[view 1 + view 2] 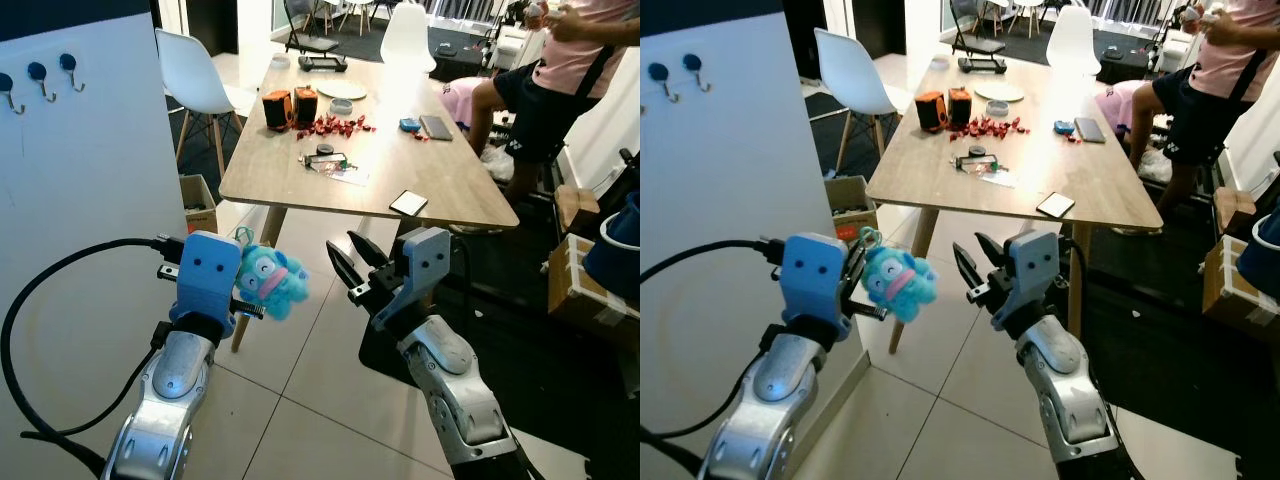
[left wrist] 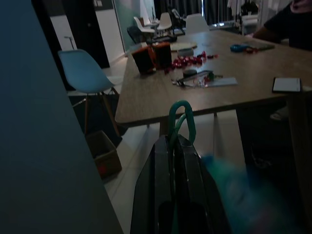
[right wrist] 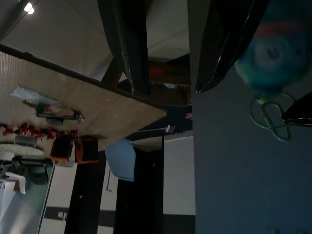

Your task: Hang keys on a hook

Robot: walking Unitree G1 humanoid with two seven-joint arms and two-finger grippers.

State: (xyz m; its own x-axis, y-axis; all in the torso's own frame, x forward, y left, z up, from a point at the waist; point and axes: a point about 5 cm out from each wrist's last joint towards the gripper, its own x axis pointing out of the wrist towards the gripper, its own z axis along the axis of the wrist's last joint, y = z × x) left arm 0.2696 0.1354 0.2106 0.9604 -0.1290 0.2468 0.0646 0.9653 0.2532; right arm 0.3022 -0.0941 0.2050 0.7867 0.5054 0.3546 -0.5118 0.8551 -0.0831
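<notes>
1. Two grippers are up in front of the robot: the left gripper point(image 1: 243, 300) is clenched on the green loop point(image 2: 181, 117) of a keychain, with a fluffy blue plush charm point(image 1: 272, 279) dangling beside its fingers; the right gripper point(image 1: 352, 272) is spread wide and carries nothing.
2. Target check — three hooks point(image 1: 40, 76) sit in a row near the top edge of the white panel point(image 1: 90, 190), off to the robot's left and well above the keychain. No key blades can be made out.
3. First risk, as I judge it: the grasp is low on the loop, so a good length of ring pokes past the fingertips — but the fingers could still bump the hook before the loop catches.
4. Second risk: that plush can swing on the lift, twisting the loop off line or masking the hook.
5. Third risk: the left arm's black cable point(image 1: 40, 300) bows out beside the panel and could snag its edge.
6. Wooden table point(image 1: 300, 195) and seated person point(image 1: 560, 70) stay well apart — no trouble there.
</notes>
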